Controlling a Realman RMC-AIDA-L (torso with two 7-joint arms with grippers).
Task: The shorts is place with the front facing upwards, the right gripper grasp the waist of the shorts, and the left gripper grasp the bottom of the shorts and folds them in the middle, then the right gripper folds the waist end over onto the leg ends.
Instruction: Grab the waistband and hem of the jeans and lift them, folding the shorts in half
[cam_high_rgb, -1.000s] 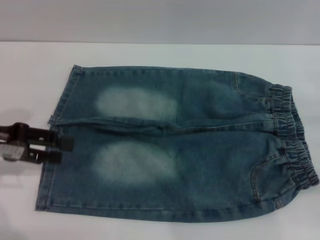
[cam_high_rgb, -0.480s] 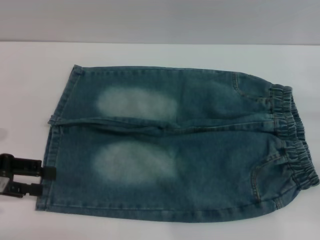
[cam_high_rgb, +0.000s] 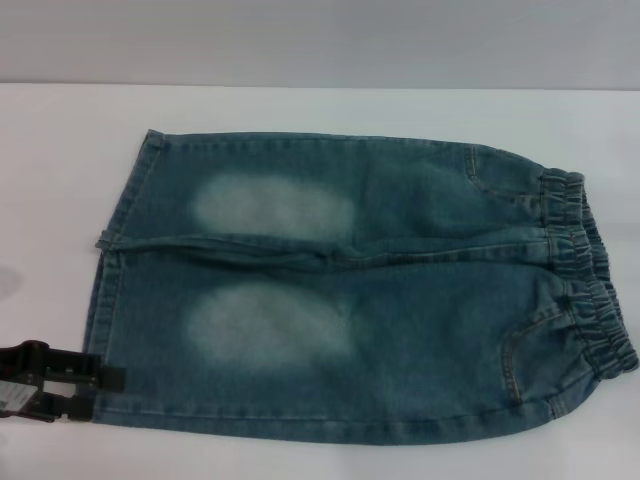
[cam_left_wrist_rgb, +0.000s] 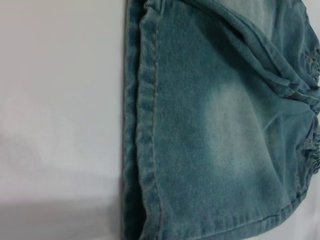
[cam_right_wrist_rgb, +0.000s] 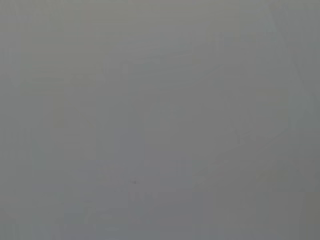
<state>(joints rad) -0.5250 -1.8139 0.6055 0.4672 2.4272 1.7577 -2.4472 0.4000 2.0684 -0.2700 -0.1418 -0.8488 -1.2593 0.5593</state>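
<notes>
At the near left we see our left hand (cam_high_rgb: 100, 393), its two black fingers parted, tips at the near corner of the bottom of the shorts (cam_high_rgb: 100, 310). The shorts (cam_high_rgb: 340, 290) lie flat on the white table (cam_high_rgb: 60, 150), front up, legs to the left. The waist of the shorts (cam_high_rgb: 590, 270) sits ruffled at the right. Our right hand is out of sight.
</notes>
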